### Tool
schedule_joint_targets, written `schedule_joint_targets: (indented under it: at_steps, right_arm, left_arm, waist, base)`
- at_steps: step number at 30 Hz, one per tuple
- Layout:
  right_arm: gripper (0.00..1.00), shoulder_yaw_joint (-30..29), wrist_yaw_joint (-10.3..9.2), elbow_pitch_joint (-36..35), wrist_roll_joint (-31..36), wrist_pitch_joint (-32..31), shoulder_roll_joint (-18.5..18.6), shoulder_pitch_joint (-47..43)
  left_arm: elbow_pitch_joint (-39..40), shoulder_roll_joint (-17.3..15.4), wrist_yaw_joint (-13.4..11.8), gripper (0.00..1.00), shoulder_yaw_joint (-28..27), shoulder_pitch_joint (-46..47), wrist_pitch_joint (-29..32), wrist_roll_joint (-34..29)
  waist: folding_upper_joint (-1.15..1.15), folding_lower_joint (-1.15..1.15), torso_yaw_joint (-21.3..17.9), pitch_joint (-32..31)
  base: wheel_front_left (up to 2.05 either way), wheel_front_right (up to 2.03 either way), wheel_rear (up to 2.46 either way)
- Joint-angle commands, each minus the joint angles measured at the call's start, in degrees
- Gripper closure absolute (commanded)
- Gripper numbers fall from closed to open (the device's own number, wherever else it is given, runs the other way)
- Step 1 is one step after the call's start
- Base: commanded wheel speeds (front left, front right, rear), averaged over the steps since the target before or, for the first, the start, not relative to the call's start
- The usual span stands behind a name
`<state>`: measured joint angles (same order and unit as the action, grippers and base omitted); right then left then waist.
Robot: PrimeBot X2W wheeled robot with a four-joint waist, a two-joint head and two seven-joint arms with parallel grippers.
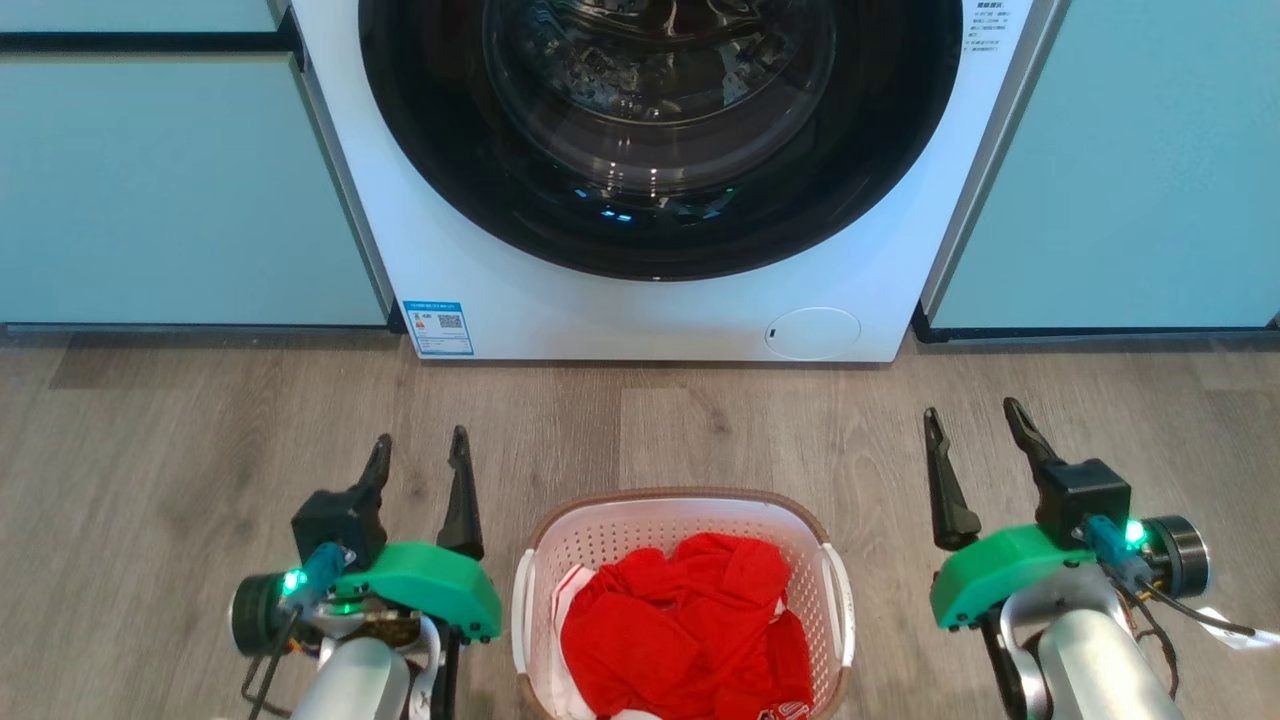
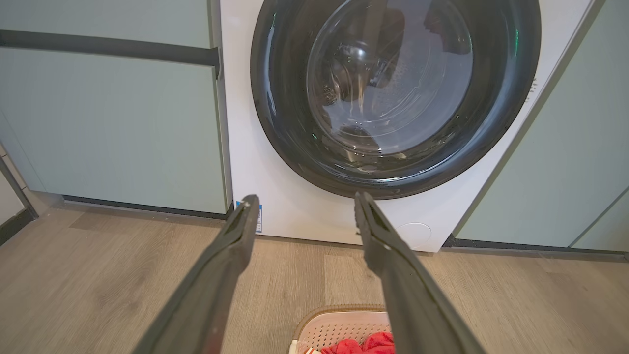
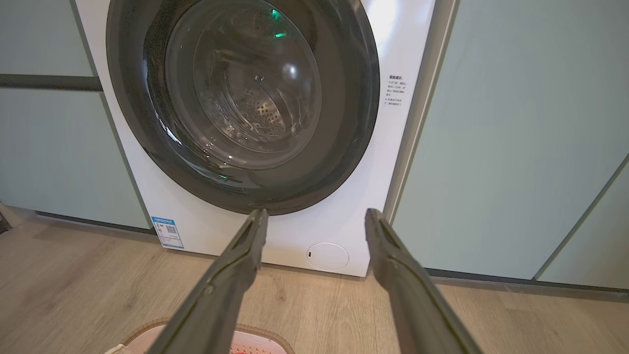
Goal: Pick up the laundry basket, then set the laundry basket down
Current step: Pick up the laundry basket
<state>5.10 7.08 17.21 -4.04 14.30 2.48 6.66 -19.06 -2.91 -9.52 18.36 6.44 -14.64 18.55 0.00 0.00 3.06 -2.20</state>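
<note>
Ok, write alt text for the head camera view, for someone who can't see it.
A white laundry basket holding red clothes sits on the wood floor between the robot's open left gripper and open right gripper, neither touching it. Beyond it stands a white front-loading washer, flanked by pale green cabinets.

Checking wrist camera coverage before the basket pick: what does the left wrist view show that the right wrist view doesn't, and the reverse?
Left wrist view: the left tool, open, and crumpled red clothes in the white perforated plastic laundry basket with a brown rim. Right wrist view: the right tool, open, small black printed text on the white front-loading washer and the QR code on its blue sticker. Shared: washer, basket rim, round white cover, wood-grain floor, pale green cabinets.
</note>
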Motion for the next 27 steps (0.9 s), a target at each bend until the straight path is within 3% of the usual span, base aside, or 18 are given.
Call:
schedule_joint_targets:
  at_steps: [1, 27]
  right_arm:
    - [0.00, 1.0, 0.41, -1.6, 0.0, 0.7, 0.4, 2.7]
    - [0.00, 1.8, 0.41, 0.5, 0.6, 0.7, 0.6, 3.6]
  left_arm:
    - [1.6, 0.0, 0.2, 0.00, -2.0, 2.2, -0.4, 0.2]
    - [-1.0, 0.0, 0.9, 0.00, -1.2, 2.5, -0.4, 1.7]
  waist:
    - [0.00, 0.00, 0.0, 0.0]
    - [0.00, 0.00, -0.3, 2.2]
  base:
    - [0.00, 0.00, 0.00]
    - [0.00, 0.00, 0.00]
